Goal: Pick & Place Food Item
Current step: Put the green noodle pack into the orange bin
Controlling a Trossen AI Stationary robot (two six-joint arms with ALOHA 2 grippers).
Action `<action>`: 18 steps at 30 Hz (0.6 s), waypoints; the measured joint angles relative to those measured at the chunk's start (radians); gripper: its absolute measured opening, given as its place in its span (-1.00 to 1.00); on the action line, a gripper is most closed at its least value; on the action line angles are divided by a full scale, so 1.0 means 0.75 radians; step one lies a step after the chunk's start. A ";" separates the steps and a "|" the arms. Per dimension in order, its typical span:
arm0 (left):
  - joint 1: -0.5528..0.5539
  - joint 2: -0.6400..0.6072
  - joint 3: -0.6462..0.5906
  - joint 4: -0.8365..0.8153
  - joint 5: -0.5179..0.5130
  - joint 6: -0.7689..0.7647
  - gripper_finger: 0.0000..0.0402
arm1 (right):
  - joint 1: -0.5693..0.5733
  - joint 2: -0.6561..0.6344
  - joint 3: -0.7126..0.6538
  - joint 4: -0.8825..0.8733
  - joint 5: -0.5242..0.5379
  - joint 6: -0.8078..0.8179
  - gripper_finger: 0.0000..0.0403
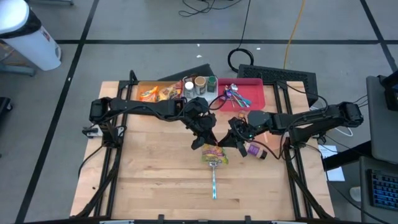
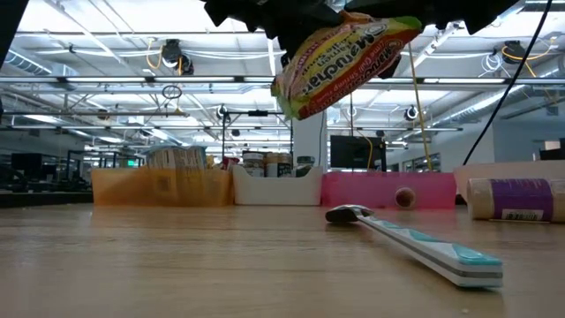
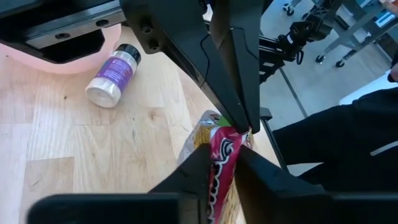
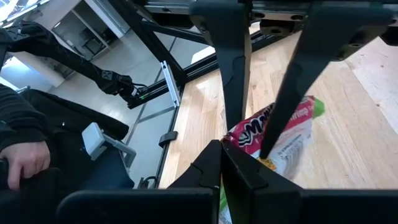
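Hanging above the middle of the table, the noodle packet is pinched by the right gripper, with the left gripper still closing around it. Both sets of fingers are at it, so neither arm is nearer; its long axis is tilted between them, over the spoon.

Red, yellow and green noodle packet; spoon with white-and-teal handle; perhaps purple-labelled bottle.
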 joint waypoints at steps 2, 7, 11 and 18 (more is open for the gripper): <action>0.000 0.000 -0.001 0.001 0.000 0.001 -0.72 | 0.000 0.000 0.000 -0.004 0.000 0.000 -1.00; 0.000 0.000 -0.001 0.002 -0.001 0.001 -0.87 | 0.000 0.000 0.000 -0.018 0.001 -0.002 -1.00; 0.000 0.000 -0.001 0.005 -0.001 0.001 -0.97 | 0.000 0.000 0.000 -0.018 0.000 -0.007 -1.00; 0.001 0.000 -0.001 0.015 0.002 -0.001 -0.98 | 0.001 0.000 0.000 -0.010 0.001 -0.010 -0.99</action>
